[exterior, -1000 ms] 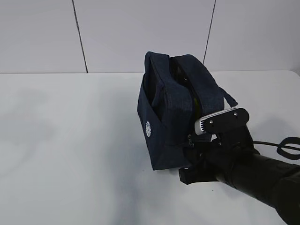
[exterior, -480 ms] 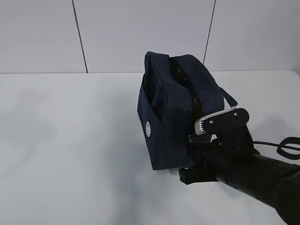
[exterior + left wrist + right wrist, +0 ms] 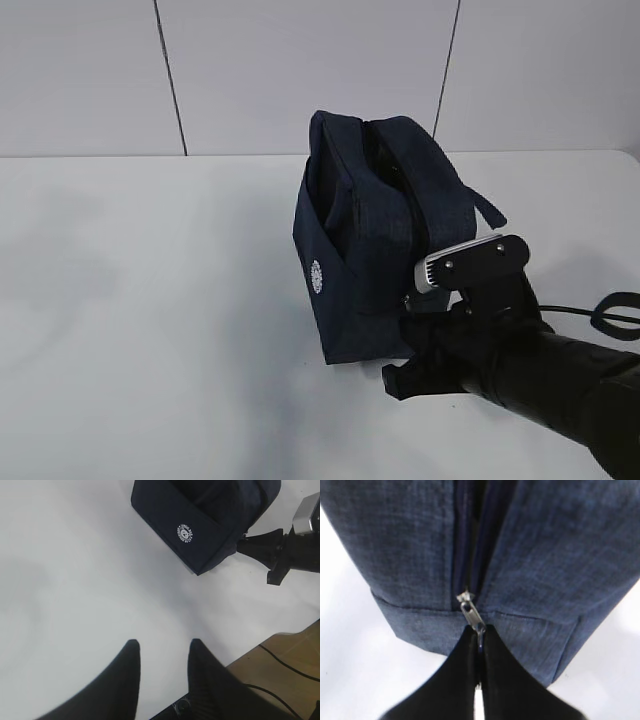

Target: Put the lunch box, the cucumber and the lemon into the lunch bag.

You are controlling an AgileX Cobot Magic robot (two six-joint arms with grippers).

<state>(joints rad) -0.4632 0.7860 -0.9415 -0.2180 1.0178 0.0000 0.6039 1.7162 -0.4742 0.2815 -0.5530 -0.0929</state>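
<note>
On the white desk (image 3: 150,300), which fills most of the exterior view, stands the lunch bag (image 3: 375,250), a boxy dark navy fabric thing set a little right of centre, with a small round white logo (image 3: 317,275) on its left side panel. A strap handle (image 3: 488,212) hangs down its right side. Its top opening gapes as a dark slot; what lies inside cannot be made out. The lunch box, cucumber and lemon show in none of the views.

Next in size, the right arm (image 3: 540,375) reaches in from the lower right to the bag's near lower corner. The right gripper (image 3: 479,642) has its jaws pressed together on the metal zipper pull (image 3: 472,616), which sits at the low end of the zipper track (image 3: 465,540) on the bag's narrow face; the track above the pull is parted slightly.

Smaller in the scene, the left gripper (image 3: 162,652) hovers over bare desk well apart from the bag, its jaws parted with nothing between them.
</note>
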